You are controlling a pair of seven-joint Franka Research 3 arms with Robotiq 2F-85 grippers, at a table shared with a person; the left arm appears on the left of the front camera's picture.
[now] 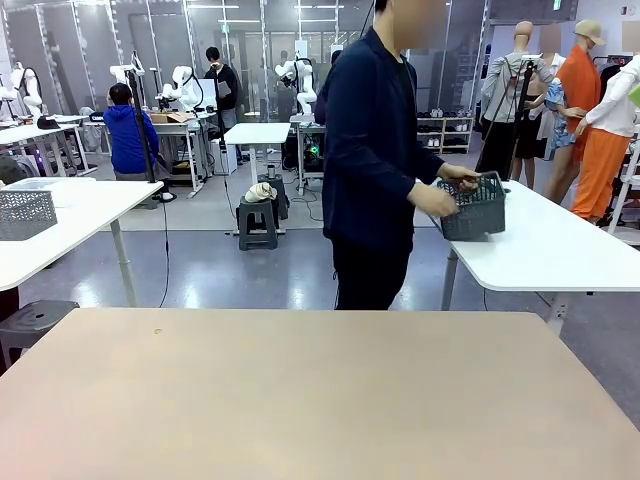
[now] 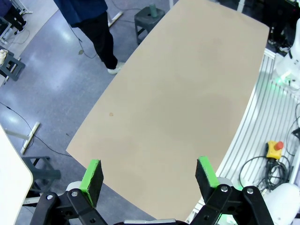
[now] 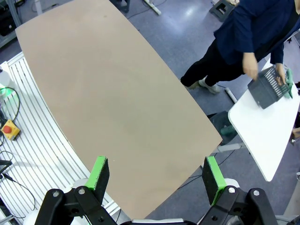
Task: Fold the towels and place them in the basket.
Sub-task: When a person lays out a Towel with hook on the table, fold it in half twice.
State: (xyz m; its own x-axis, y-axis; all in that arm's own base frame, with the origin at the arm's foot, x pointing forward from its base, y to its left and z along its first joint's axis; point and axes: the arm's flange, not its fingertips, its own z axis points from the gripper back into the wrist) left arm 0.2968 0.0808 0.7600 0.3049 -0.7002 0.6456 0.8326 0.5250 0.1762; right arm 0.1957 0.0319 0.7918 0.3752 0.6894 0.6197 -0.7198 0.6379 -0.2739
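The basket (image 1: 475, 208) is dark grey with latticed sides and rests on a white side table (image 1: 560, 255) at the far right. A person in dark clothes (image 1: 372, 160) stands beyond my table with both hands on the basket. In the right wrist view the basket (image 3: 266, 89) shows a strip of light-green towel (image 3: 288, 80) at its far edge. My left gripper (image 2: 149, 173) hangs open high above the bare beige table (image 2: 187, 93). My right gripper (image 3: 156, 172) is open too, above the same table (image 3: 108, 93), with nothing between its fingers.
A white table at the left carries a pale mesh basket (image 1: 25, 213), with a grey stool (image 1: 35, 320) beside it. A yellow stop-button box (image 2: 274, 149) and cables lie on the ribbed base on the near side of the beige table (image 1: 320, 400).
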